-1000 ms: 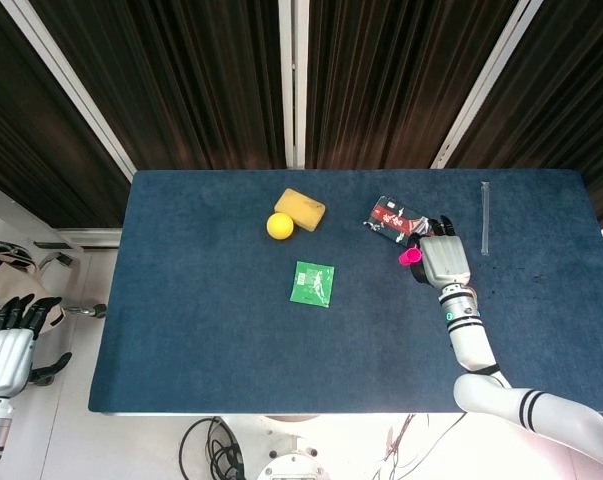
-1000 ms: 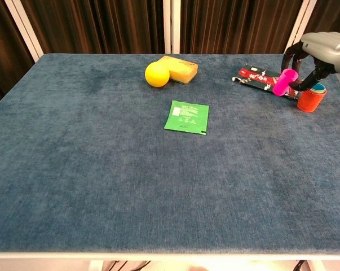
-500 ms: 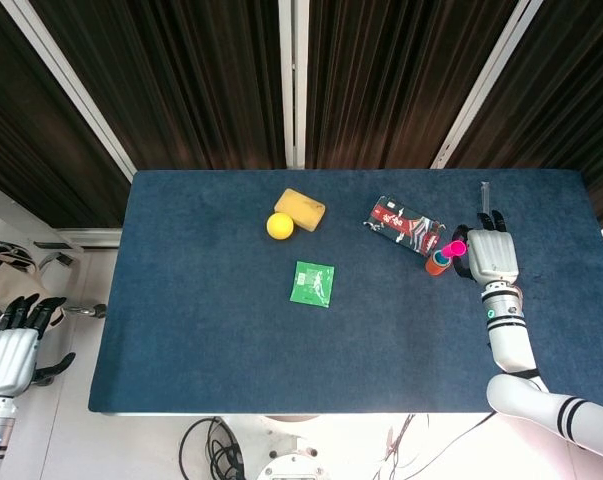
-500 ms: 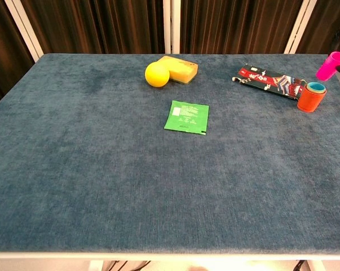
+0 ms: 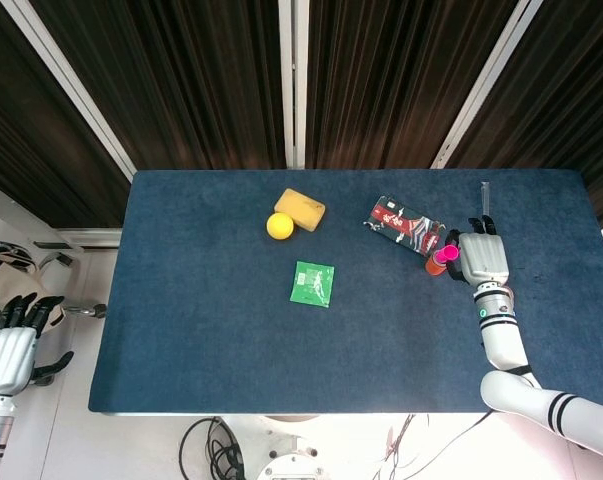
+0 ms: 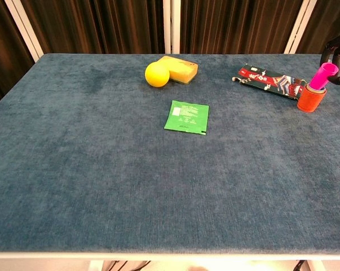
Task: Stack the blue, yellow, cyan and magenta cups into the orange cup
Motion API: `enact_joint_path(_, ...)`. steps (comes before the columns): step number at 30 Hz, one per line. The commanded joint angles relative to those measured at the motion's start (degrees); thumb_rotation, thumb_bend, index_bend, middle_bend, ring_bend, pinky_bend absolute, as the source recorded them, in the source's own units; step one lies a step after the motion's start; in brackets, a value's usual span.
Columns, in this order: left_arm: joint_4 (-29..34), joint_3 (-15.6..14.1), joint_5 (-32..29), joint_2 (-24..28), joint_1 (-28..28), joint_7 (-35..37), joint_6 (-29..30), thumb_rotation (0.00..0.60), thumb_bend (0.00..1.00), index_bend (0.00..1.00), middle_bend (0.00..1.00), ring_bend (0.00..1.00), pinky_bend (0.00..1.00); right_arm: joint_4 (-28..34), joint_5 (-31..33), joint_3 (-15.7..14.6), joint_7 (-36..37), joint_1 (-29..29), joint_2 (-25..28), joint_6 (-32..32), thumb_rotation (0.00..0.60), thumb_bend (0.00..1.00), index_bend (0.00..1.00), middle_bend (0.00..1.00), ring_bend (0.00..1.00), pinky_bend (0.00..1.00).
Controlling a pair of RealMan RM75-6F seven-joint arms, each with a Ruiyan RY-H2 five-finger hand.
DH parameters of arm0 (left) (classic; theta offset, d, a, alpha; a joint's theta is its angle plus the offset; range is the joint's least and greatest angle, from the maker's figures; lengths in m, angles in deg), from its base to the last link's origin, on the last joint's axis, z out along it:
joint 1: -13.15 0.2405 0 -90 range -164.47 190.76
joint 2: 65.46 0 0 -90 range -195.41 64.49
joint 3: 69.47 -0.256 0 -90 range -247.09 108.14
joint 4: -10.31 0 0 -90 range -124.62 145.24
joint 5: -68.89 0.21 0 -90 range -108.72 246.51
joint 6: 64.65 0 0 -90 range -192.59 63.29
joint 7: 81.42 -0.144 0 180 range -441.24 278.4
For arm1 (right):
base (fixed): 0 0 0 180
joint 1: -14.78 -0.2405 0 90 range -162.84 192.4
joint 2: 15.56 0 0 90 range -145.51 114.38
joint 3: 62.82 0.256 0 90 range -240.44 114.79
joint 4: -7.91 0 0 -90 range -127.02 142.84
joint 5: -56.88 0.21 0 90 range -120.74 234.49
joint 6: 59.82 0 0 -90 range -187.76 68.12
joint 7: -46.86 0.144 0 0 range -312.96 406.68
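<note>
- R hand (image 5: 482, 258): at far-right of the surface (image 6: 102, 180), just beside the stack; magenta cup (image 6: 323, 75) is at its fingers, so judged pinched, though the chest view crops most of the hand.
- L hand (image 5: 6, 350): off the surface at near-left, holding nothing, fingers apart.
- Magenta cup: tilted, base partly down inside the mouth of the orange cup (image 6: 310, 100); not yet seated flush.
- Orange cup: upright, far-right, just near-right of the red snack packet (image 6: 265, 79).
- Blue, yellow, cyan cups: none visible loose on the surface; presumably nested already in the orange cup, but its inside is hidden now, so cannot confirm.
- Progress (judgement): last cup going in; remaining = straighten magenta cup, press down, let go.
- Non-task items: yellow ball (image 6: 157, 74) touching sponge (image 6: 180, 68), far-centre; green sachet (image 6: 186, 117) mid-surface; clear strip (image 5: 485, 215) far-right.
</note>
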Motion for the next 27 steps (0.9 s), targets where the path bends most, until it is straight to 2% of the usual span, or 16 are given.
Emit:
enact_joint_path(1,-0.1,0.0,0.0,0.0,0.0,0.2,-0.1,0.600,0.19,0.16,0.14,0.03,0.00,-0.5,0.8,-0.4,-0.9,-0.3,-0.2,0.7,0.600,0.33,0.47,0.47,0.12,0.00)
enact_joint_path(4,-0.4,0.0,0.0,-0.1,-0.1,0.5,-0.2,0.600,0.19,0.16,0.14,0.03,0.00,-0.3,1.5,-0.7,-1.4,-0.5,0.2,1.8,0.600,0.30,0.29,0.34,0.07,0.00)
enact_joint_path(6,-0.5,0.1,0.0,-0.2,-0.2,0.5,-0.2,0.600,0.19,0.16,0.14,0.03,0.00,0.2,1.1,-0.4,-0.1,-0.3,0.6,1.9,0.600,0.25,0.11,0.17,0.02,0.00)
enact_joint_path(8,-0.5,0.2,-0.1,-0.2,-0.2,0.2,-0.2,0.600,0.19,0.16,0.14,0.03,0.00,0.5,-1.7,0.2,3.0,0.5,0.9,0.3,0.600,0.20,0.02,0.04,0.00,0.00)
enact_joint_path(9,-0.4,0.2,-0.2,-0.2,-0.3,0.2,-0.3,0.600,0.19,0.16,0.14,0.03,0.00,0.8,-3.3,0.4,4.6,1.0,1.0,-0.5,0.600,0.17,0.00,0.00,0.00,0.00)
enact_joint_path(13,0.0,0.5,0.0,0.1,-0.7,-0.3,-0.5,0.600,0.19,0.16,0.14,0.03,0.00,3.4,-10.9,-0.4,11.4,4.4,3.3,-5.3,0.600,0.13,0.00,0.00,0.00,0.00)
enact_joint_path(15,0.4,0.7,0.1,0.3,-0.9,-0.9,-0.4,0.600,0.19,0.16,0.14,0.03,0.00,6.4,-15.9,-2.3,14.5,7.5,5.8,-8.8,0.600,0.13,0.00,0.00,0.00,0.00)
enact_joint_path(18,0.9,0.9,0.0,0.2,-1.3,-1.8,-0.5,0.600,0.19,0.16,0.14,0.03,0.00,9.0,-24.2,-7.0,18.3,13.0,9.3,-15.2,0.600,0.13,0.00,0.00,0.00,0.00)
enact_joint_path(21,1.1,1.6,-0.6,-0.2,-1.6,-4.1,-0.3,0.600,0.19,0.16,0.14,0.03,0.00,3.2,-33.5,-12.4,23.3,19.1,9.8,-23.1,0.600,0.13,0.00,0.00,0.00,0.00)
enact_joint_path(25,0.9,2.1,-1.3,-0.6,-1.7,-6.5,0.2,0.600,0.19,0.15,0.14,0.03,0.00,-3.3,-35.5,-15.6,25.0,25.8,8.3,-29.5,0.600,0.12,0.00,0.00,0.00,0.00)
enact_joint_path(27,0.8,2.3,-1.4,-0.8,-1.8,-6.7,0.4,0.600,0.19,0.15,0.14,0.03,0.00,-3.9,-35.1,-16.2,25.0,28.0,8.1,-30.7,0.600,0.12,0.00,0.00,0.00,0.00)
